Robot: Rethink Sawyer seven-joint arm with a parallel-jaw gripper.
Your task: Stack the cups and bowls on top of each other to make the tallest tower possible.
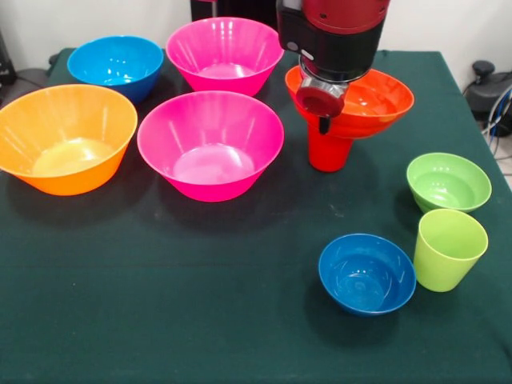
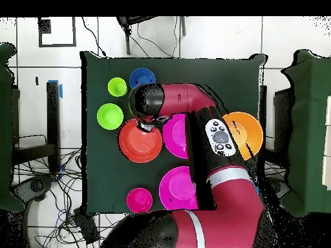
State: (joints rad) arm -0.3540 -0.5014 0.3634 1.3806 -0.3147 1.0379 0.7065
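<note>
The wide red-orange bowl (image 1: 376, 100) sits on the upright red cup (image 1: 330, 152), forming a low tower at the back right. My gripper (image 1: 322, 120) hangs over the bowl's near-left rim; its state is hidden. In the overhead view the gripper (image 2: 147, 123) is over the red-orange bowl (image 2: 139, 145). The lime-green cup (image 1: 450, 248), small green bowl (image 1: 448, 180) and small blue bowl (image 1: 366, 272) stand apart at the front right. Two big pink bowls (image 1: 210, 144) (image 1: 224, 52), the yellow-orange bowl (image 1: 68, 140) and the mid-sized blue bowl (image 1: 116, 64) stand at the left.
A small reddish bowl (image 2: 139, 199) shows only in the overhead view, near the robot's base and behind the arm. The table has a dark green cloth (image 1: 200, 304). Cables and gear lie beyond its right edge.
</note>
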